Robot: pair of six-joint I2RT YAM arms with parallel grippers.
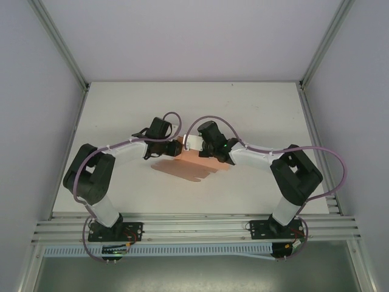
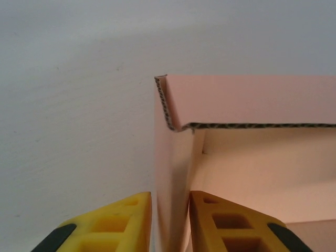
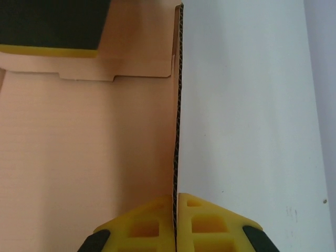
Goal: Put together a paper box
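The paper box [image 1: 189, 168] is salmon-pink corrugated card, lying partly folded at the table's middle between both arms. In the left wrist view my left gripper [image 2: 170, 195] straddles an upright side wall of the paper box [image 2: 252, 100]. The right finger touches the wall and a thin gap shows beside the left finger [image 2: 126, 215], so the jaws stand slightly open. In the right wrist view my right gripper [image 3: 175, 195] is shut on the thin raised edge of the paper box [image 3: 89, 147]. A dark-padded yellow finger [image 3: 52, 26] of the other arm shows at the far end.
The white table [image 1: 261, 109] has bare room behind and to both sides of the box. Aluminium posts [image 1: 61, 42] and grey walls enclose it. A rail [image 1: 194, 228] runs along the near edge by the arm bases.
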